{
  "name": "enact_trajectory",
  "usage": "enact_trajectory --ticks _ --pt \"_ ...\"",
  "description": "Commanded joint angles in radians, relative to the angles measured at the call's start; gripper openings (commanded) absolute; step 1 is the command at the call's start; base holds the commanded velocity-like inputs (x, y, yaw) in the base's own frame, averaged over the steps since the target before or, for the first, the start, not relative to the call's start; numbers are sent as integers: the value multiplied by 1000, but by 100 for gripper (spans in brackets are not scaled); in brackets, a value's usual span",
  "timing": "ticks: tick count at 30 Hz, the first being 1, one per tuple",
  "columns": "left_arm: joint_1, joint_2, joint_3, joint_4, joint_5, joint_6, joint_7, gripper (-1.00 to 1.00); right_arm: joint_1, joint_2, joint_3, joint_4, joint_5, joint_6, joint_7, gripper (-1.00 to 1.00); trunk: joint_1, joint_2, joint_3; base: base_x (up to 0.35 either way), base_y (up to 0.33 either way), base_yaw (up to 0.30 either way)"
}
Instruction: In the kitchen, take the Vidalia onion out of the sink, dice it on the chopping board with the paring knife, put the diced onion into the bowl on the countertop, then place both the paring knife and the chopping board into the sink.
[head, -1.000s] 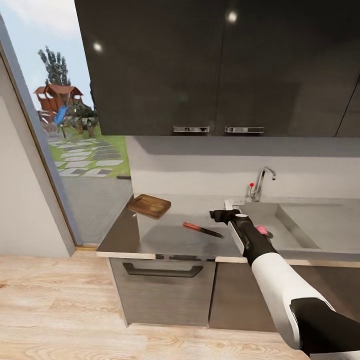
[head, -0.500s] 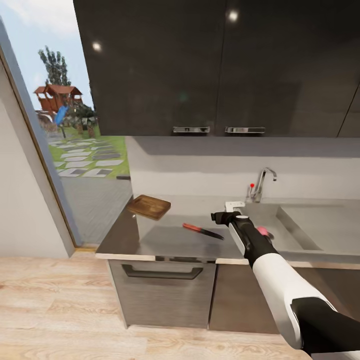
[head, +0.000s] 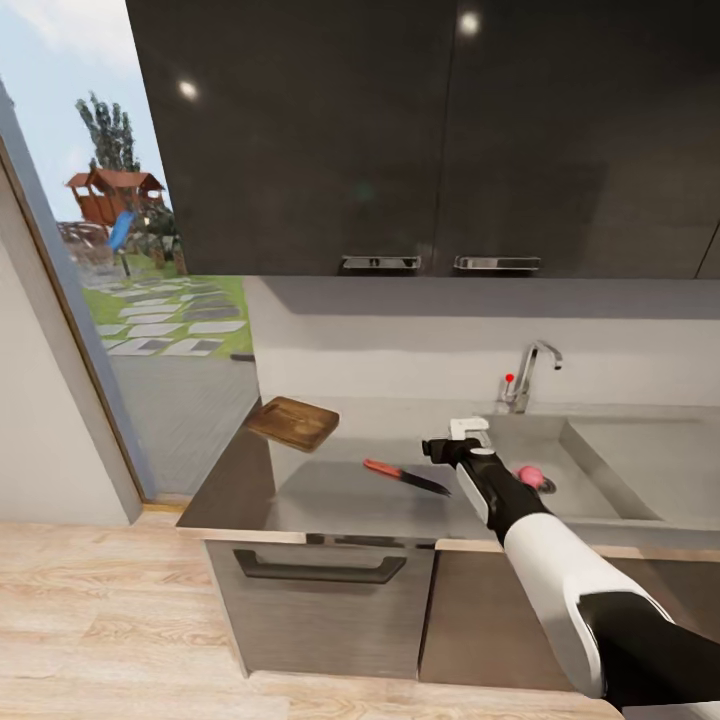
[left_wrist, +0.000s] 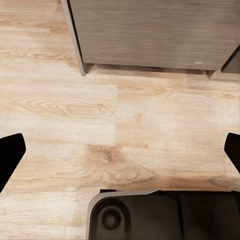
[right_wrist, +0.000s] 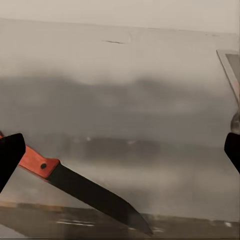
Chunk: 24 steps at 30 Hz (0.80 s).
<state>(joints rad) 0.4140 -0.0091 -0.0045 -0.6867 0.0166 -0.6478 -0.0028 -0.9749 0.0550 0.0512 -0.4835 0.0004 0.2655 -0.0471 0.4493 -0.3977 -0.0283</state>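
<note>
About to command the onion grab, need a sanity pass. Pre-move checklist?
1. Vidalia onion in the sink: ok.
2. Right pincer open, nothing held: ok.
3. Right pincer over the onion: not ok, it hangs above the countertop by the sink edge.
4. Paring knife lying loose near the pincer's path: not ok.
5. Chopping board bare: ok.
6. Left pincer open, facing the floor: ok.

Right arm extended forward, its end effector (head: 455, 440) empty with fingers spread wide. Left end effector (left_wrist: 120, 150) likewise spread, pointing down.
</note>
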Motion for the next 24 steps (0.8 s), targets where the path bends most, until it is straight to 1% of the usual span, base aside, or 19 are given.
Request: enact_trajectory --ticks 1,7,18,20,24 --pt "0 0 0 0 2 -1 0 100 -1 -1 5 15 -1 -5 -5 100 1 -2 -2 9 0 0" --pt "0 0 0 1 2 -1 0 100 -1 0 6 54 0 -57 -5 100 1 -2 -2 3 0 0" --pt "0 0 0 1 2 -1 0 100 -1 -1 5 73 -2 -99 -4 100 1 -2 -2 0 0 0" --pt "0 0 0 0 2 -1 0 100 -1 -1 6 75 -2 -109 -4 100 1 -2 -2 127 0 0" --pt "0 0 0 -2 2 -1 0 100 -1 -1 6 77 -1 -112 -4 100 1 -2 -2 262 0 0"
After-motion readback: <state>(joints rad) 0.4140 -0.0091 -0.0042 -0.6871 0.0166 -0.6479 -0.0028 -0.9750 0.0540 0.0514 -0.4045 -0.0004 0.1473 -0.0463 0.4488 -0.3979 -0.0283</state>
